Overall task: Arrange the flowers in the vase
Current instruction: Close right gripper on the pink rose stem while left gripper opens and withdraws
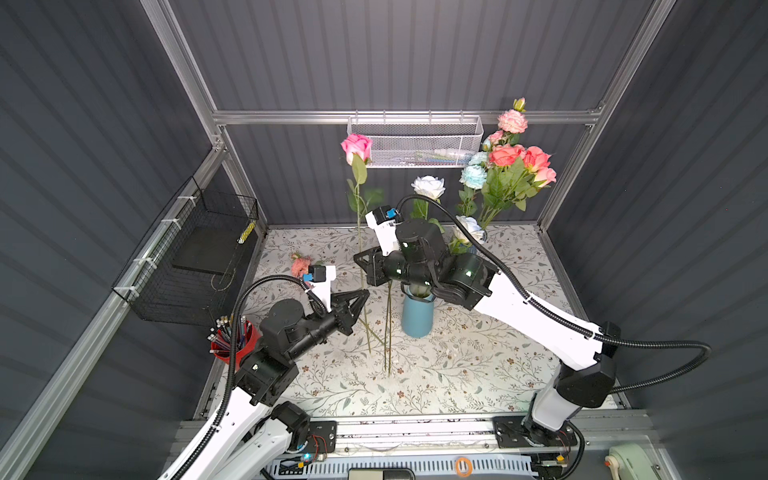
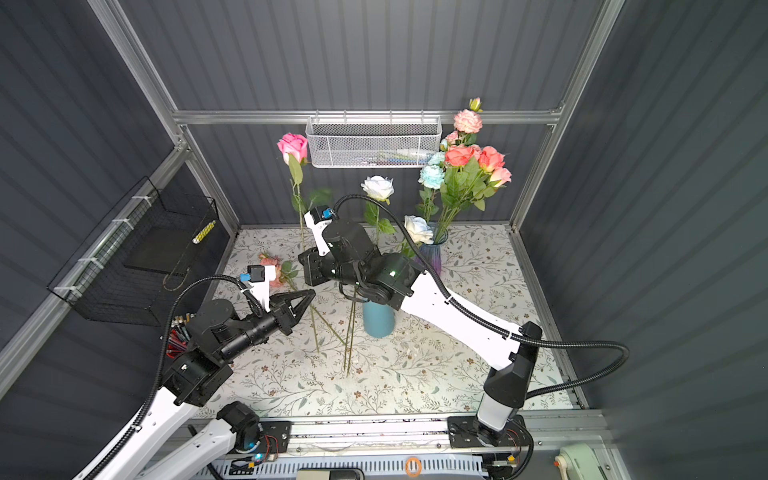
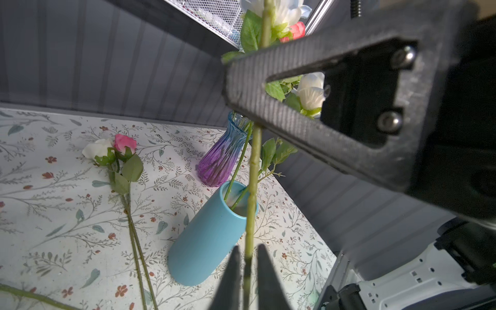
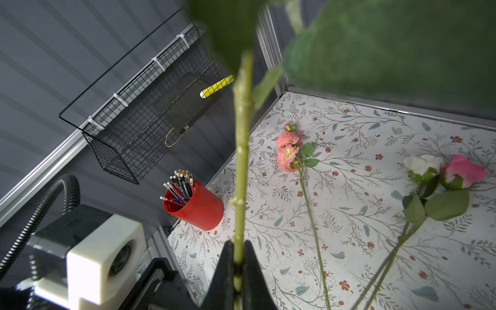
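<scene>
You seem to be passing the pink rose (image 1: 356,146) across beside the blue vase (image 1: 417,316): your right gripper (image 4: 237,257) pinches its stem, your left gripper (image 3: 248,257) sits loose around it, so next probably lift it in.

The cylindrical ceramic vase (image 1: 417,322) is plain sky-blue; the table mat (image 1: 478,365) under it, white with grey-green sprigs and rust florets; the long-stemmed rose (image 1: 356,146) left of it, pink.

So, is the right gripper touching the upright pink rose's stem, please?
Touching: the right wrist view shows the right gripper clamped on the rose stem, no gap.
</scene>
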Tool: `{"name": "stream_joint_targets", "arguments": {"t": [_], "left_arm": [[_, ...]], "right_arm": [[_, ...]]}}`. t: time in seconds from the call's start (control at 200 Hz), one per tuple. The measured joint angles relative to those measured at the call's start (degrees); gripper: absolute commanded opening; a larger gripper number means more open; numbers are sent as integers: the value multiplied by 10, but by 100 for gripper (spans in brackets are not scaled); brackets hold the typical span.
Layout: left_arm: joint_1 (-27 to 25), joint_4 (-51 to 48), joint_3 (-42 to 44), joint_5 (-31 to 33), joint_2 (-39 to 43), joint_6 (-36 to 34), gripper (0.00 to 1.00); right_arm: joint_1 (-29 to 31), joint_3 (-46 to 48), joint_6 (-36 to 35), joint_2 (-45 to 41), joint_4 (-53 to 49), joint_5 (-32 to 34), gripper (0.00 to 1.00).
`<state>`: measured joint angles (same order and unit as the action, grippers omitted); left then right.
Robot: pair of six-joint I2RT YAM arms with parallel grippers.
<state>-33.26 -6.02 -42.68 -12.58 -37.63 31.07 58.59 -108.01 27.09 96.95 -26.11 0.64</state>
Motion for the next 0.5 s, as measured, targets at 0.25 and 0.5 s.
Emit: {"name": "stream_joint_targets", "arguments": {"t": [0.25,0.5], "left_arm": [[0,-52,0,46,33,-5,96],[0,-129,0,111,137,-13,99]], "right_arm": [[0,0,-34,-3,3,36,7],[0,42,-116,-85,20,136,5]]}}
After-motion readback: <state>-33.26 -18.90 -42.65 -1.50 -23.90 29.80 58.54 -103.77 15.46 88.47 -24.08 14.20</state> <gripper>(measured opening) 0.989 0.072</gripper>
